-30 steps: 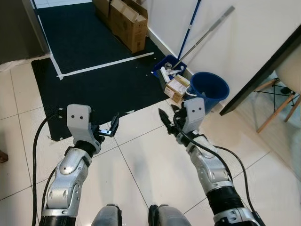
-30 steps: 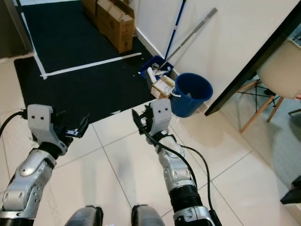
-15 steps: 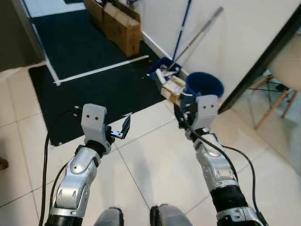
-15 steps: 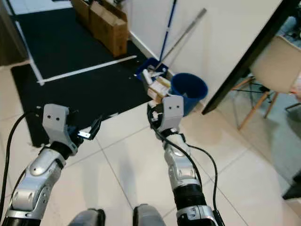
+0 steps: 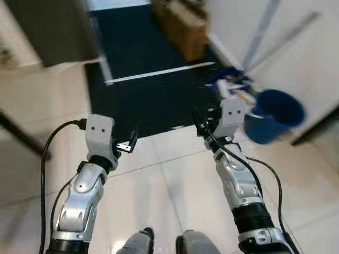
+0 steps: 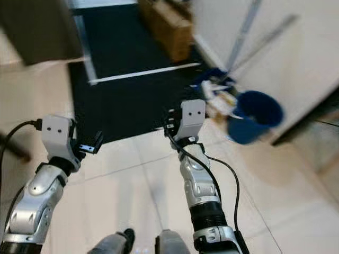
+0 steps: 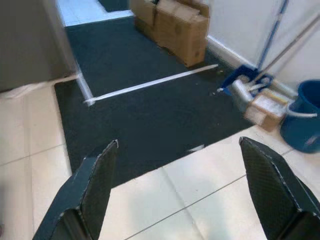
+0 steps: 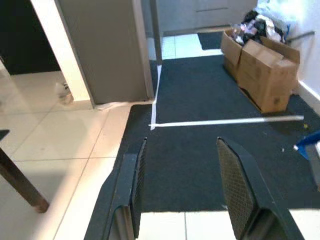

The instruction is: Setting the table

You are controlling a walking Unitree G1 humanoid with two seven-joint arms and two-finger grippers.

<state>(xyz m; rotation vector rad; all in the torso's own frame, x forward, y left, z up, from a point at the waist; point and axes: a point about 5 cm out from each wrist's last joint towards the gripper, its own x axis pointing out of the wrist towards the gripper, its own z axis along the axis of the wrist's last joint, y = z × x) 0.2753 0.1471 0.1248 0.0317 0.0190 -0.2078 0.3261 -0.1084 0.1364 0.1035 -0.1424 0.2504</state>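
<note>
No tableware is in sight. Both arms are raised in front of me over a tiled floor. My left gripper (image 5: 130,144) is open, its black fingers (image 7: 90,195) spread wide with nothing between them. My right gripper (image 5: 202,125) is open too, and its fingers (image 8: 235,187) frame an empty gap above the dark mat (image 5: 148,90).
A blue bucket (image 5: 273,115) stands at the right by the white wall, with mop handles (image 5: 265,32) leaning above it. Cardboard boxes (image 5: 183,21) sit at the back on the mat. A dark furniture leg (image 5: 21,135) crosses the floor at the left. The eye views are blurred.
The whole picture has swung: the camera turned left, so the bucket and boxes have slid rightward. Both grippers remain open and empty in front of me.
</note>
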